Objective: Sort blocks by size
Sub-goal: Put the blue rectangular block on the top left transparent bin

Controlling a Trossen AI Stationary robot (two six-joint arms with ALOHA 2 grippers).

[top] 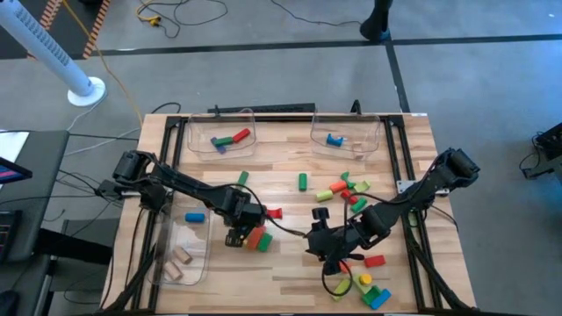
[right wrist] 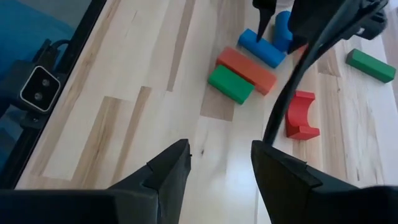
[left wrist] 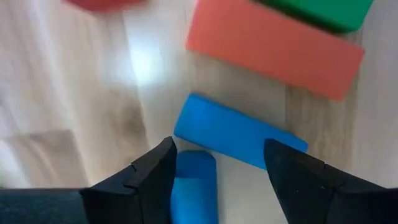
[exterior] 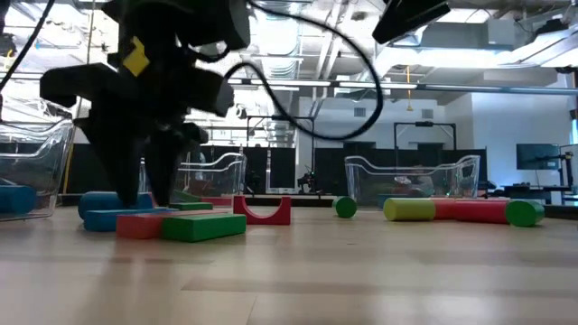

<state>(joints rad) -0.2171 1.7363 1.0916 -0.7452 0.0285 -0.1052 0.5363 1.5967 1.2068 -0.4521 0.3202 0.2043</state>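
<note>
The left gripper [left wrist: 217, 165] hangs low over the table [top: 290, 263] with its fingers spread wide and nothing between them. Directly under it lies a blue bar [left wrist: 239, 134], with a blue cylinder [left wrist: 193, 186] just beside it at about 7 o'clock. Past the bar, toward 1 o'clock in that wrist view, an orange-red bar [left wrist: 273, 46] lies flat, and a green bar [left wrist: 317, 12] sits touching its far side.

These blocks look like painted wood: light, rigid, smooth-faced, not fragile. The blue bar should take a firm pinch across its two long flat sides, near the middle so it does not swing. The cylinder would likely roll if nudged, so a clean descent matters.

Seen from above, the right gripper [top: 332, 254] waits at roughly 3 o'clock from the left one, fingers apart and empty, near a red arch [right wrist: 301, 115]. Farther on, loose blocks [top: 347, 189] are scattered at 1 o'clock, and clear bins [top: 219, 136] at 12 o'clock already hold a few pieces.
</note>
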